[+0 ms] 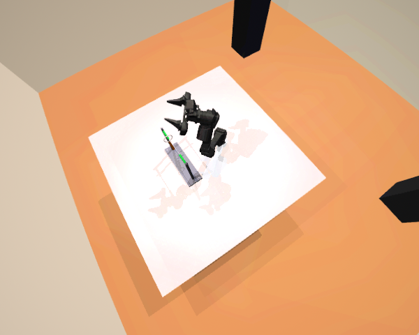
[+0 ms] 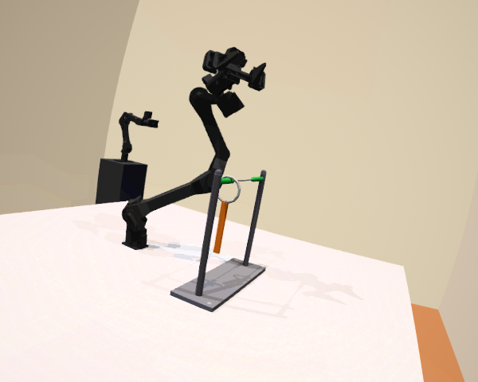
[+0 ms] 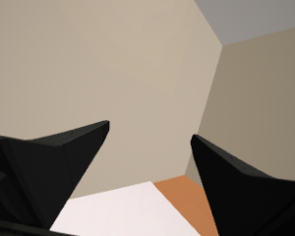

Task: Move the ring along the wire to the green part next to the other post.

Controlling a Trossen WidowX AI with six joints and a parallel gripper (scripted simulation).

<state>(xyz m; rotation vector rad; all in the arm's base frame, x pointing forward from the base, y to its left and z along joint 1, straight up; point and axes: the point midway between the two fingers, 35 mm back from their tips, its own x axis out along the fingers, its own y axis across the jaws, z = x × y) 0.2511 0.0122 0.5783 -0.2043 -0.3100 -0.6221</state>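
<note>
The pale ring hangs around the green part beside the near post in the exterior view. Its orange handle points down, well above the base. The thin grey wire runs to the other green part at the far post. My gripper is open and empty, with its fingers wide apart. It is high above the wire and touches neither ring nor handle. The wrist view shows no ring or wire.
The grey base of the posts stands on the white table. My arm's lower links reach low from the arm's base towards the posts, then rise behind them in the exterior view. Another small arm stands on a black block beyond the table.
</note>
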